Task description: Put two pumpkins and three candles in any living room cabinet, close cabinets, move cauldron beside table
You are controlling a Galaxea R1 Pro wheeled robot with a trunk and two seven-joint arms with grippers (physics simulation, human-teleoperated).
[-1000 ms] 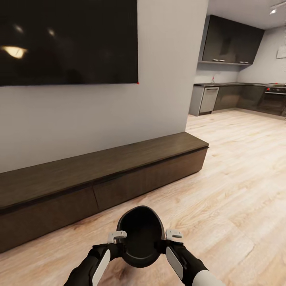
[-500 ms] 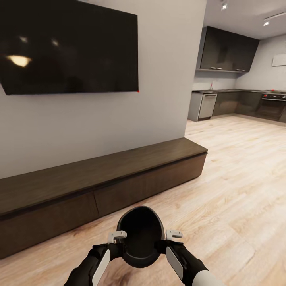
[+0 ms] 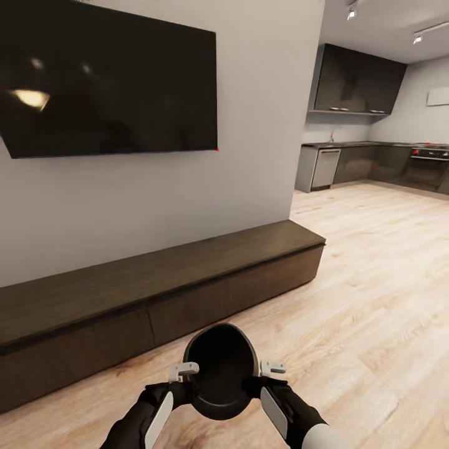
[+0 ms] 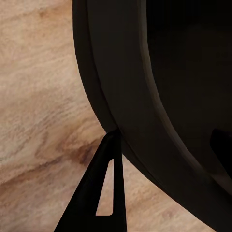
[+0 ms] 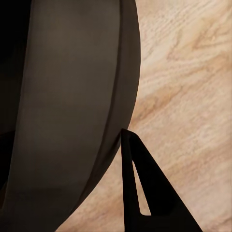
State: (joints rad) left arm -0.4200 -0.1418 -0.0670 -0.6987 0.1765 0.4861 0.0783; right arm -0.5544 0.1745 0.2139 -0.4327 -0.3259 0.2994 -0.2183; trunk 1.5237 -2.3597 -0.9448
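I hold the black cauldron [image 3: 219, 368] just above the wood floor, low and central in the head view, its mouth tilted toward me and nothing showing inside. My left gripper [image 3: 186, 374] is shut on its left rim and my right gripper [image 3: 269, 370] is shut on its right rim. In the left wrist view one finger [image 4: 99, 193] presses the outside of the cauldron wall [image 4: 125, 87]. The right wrist view shows another finger [image 5: 140, 183] against the wall's outside [image 5: 72, 96]. The long dark brown cabinet [image 3: 156, 280] runs along the wall ahead, its drawer fronts flush. Pumpkins, candles and table are out of view.
A large black TV [image 3: 112, 87] hangs above the cabinet. Past the wall's right end, a kitchen with dark grey cabinets [image 3: 358, 81] and a counter [image 3: 349, 162] lies at the back right. Light wood floor [image 3: 374, 299] stretches right and ahead.
The whole picture has shifted: the TV and cabinet sit a little lower in the view, so the camera moved. The cauldron stays held the same way between both grippers.
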